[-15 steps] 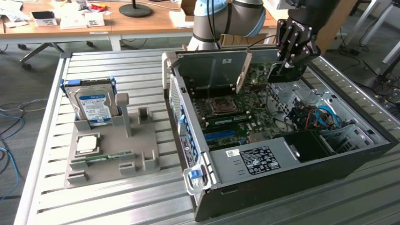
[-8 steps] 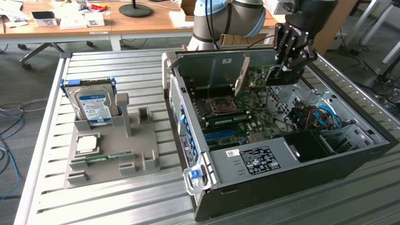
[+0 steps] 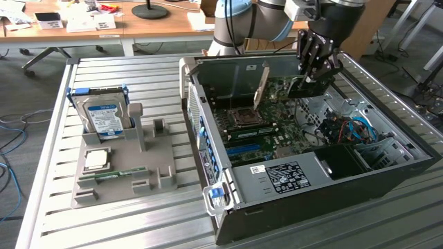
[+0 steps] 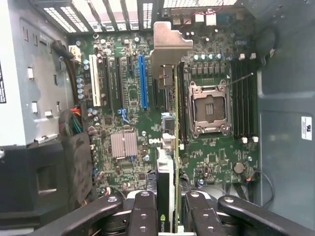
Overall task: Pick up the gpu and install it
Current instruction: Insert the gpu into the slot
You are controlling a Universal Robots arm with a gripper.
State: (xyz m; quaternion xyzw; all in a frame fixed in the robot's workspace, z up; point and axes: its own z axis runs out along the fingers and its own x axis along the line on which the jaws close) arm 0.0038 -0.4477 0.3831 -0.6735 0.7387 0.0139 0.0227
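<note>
STATE: gripper (image 4: 170, 216) clamped on gpu (image 4: 166, 177), held edge-on below it, bracket (image 4: 170, 39) at far end | RISK: gpu seems lined nearer socket (image 4: 210, 108) than slot (image 4: 143, 81); socket could be struck through misalignment.

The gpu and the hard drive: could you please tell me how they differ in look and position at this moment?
The gpu is black with a silver bracket; the hard drive is silver with a blue label. The gpu is clamped in the gripper over the motherboard in the open case; the hard drive stands free in a grey holder on the table. Both are set on edge.
</note>
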